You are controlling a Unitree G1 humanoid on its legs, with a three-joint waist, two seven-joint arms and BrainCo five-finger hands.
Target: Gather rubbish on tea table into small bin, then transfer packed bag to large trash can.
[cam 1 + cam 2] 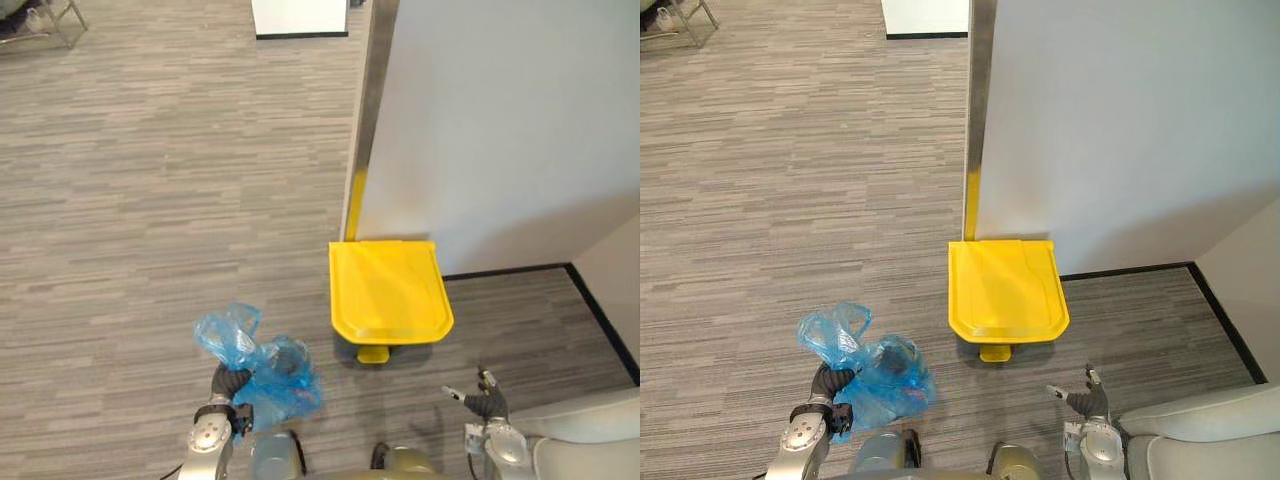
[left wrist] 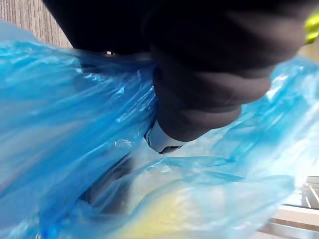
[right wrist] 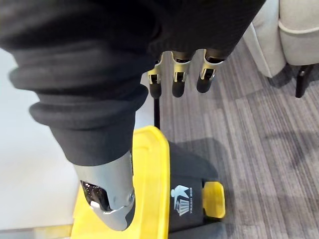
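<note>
Blue bag (image 1: pixel 272 388), lower left, likely soft, light; gripped at neck by left hand (image 1: pixel 230 383). Right hand (image 1: pixel 487 403) loose, empty.

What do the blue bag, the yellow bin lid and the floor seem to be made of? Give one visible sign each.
The bag looks like thin plastic film, glossy and see-through: it crinkles and dark contents show through. The bin lid looks like hard moulded plastic, smooth, with a sheen. The floor is probably carpet or woven vinyl, matte with fine grey streaks.
</note>
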